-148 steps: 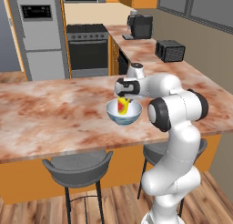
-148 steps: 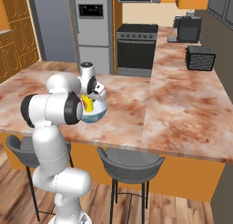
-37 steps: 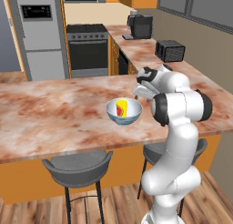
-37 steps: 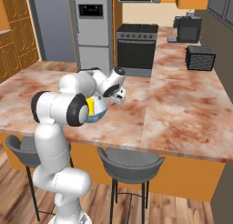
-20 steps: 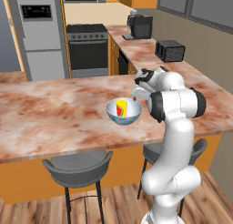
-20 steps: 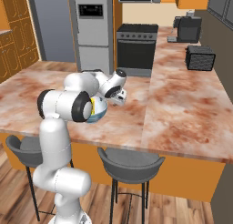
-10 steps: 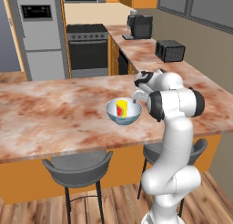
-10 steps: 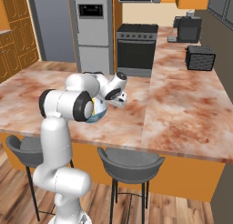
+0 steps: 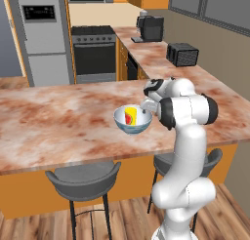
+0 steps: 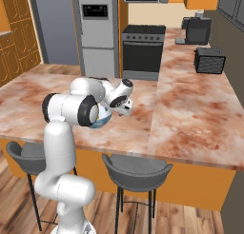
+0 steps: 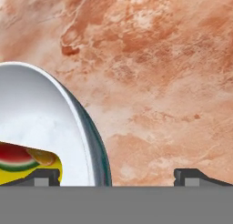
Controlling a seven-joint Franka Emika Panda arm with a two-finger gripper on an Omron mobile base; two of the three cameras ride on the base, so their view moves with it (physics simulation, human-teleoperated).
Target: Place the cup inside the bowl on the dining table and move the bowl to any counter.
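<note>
The surface [image 9: 58, 122] carries the bowl [image 9: 133, 120] near its stool-side edge, and the cup [image 9: 130, 115] already stands inside it. My hand [image 11: 116, 177] hangs open, one finger over the bowl's inside, the other outside, straddling its rim. From my hand's camera the rim runs between my fingers; the left base view instead shows the whole bowl.

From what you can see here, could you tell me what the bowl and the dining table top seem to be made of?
The bowl: looks like glazed ceramic, pale blue-white with a glossy sheen, though plastic is possible. The dining table top: looks like polished stone, going by its reddish-brown and cream marbled veining.
</note>
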